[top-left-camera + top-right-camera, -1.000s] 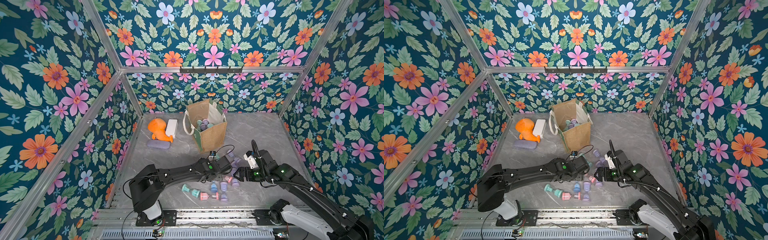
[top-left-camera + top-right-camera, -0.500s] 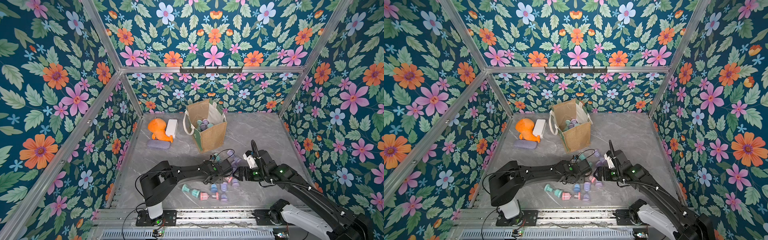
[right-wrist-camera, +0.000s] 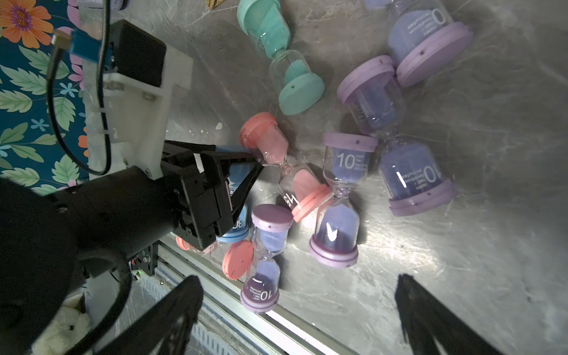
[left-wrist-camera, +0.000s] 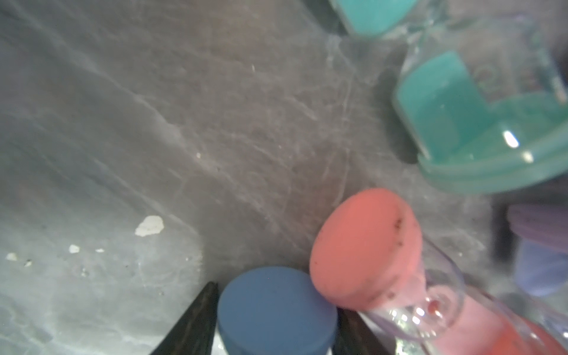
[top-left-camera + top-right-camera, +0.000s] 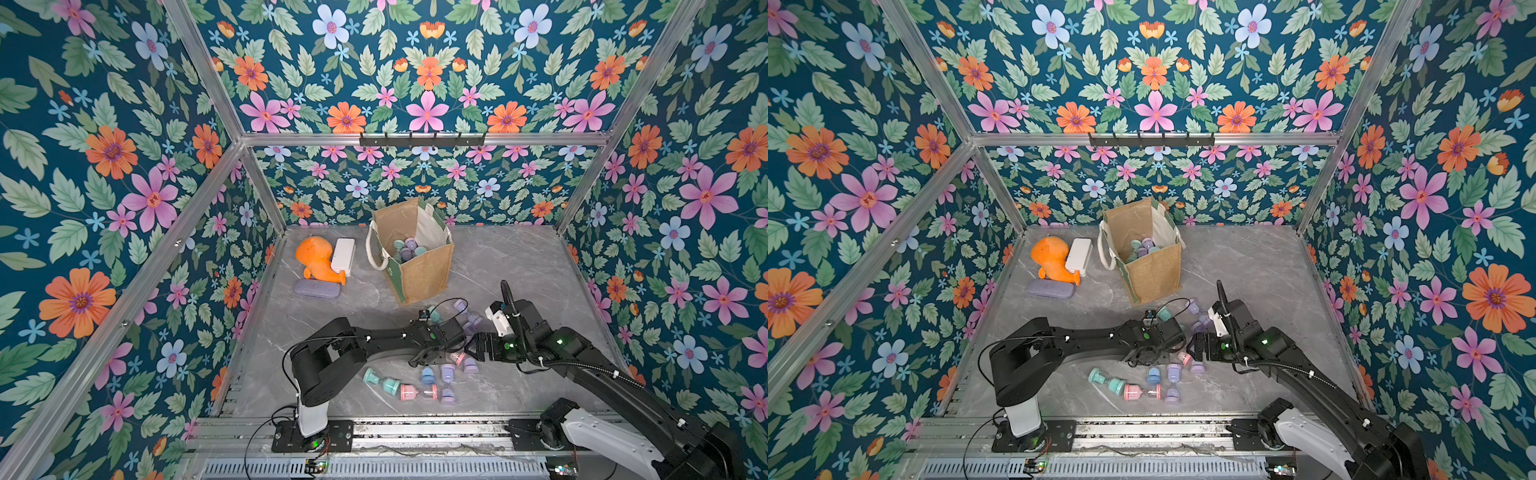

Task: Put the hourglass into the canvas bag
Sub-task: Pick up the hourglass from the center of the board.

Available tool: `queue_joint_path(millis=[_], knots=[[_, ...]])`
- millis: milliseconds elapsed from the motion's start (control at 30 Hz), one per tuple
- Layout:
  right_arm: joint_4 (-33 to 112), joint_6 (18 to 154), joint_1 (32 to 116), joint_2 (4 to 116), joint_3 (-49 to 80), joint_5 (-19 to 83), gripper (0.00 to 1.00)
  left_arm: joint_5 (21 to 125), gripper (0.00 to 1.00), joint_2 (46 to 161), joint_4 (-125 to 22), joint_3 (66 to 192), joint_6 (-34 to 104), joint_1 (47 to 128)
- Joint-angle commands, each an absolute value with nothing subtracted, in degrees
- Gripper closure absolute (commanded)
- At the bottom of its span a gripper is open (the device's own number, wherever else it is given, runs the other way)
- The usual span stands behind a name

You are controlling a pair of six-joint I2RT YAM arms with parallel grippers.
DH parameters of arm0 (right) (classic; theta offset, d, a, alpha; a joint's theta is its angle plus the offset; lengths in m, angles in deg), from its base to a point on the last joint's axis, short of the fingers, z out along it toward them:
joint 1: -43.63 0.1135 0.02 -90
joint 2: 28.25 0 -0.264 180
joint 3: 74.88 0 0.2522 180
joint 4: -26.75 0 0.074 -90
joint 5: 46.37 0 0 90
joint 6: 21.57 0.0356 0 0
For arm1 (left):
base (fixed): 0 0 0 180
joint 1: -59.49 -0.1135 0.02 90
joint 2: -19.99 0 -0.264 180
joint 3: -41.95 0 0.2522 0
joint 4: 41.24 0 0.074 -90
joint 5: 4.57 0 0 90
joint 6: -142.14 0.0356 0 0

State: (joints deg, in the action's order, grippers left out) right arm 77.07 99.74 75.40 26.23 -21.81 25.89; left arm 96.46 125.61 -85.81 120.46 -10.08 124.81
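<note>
Left wrist: both pincers astride blue hourglass [image 4: 273, 310] touching pink hourglass [image 4: 365, 249].

The blue-capped glass hourglass [image 4: 270, 310] runs off the left wrist picture's edge, blurred. Whether the dark fingertips [image 4: 199, 319] of the left gripper [image 4: 276, 298] press its cap is unclear. In the right wrist view that gripper hides most of it.

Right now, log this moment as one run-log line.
phase: pick | left gripper: jaws astride blue hourglass, grip unconfirmed | right gripper: open, empty | canvas bag: upright, hourglasses inside
</note>
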Motion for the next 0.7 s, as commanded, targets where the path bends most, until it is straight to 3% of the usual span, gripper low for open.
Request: queue_joint_path(millis=[0,667], knots=[[76.0,99.8,75.4,26.5,-21.7,26.0,0.01,97.0,0.45,126.1,-85.4,120.5,-10.4,124.6],[76.0,99.9,75.4,26.9,-20.5,26.4,0.01,98.9,0.59,123.6,-84.5,118.8,-11.5,124.6]])
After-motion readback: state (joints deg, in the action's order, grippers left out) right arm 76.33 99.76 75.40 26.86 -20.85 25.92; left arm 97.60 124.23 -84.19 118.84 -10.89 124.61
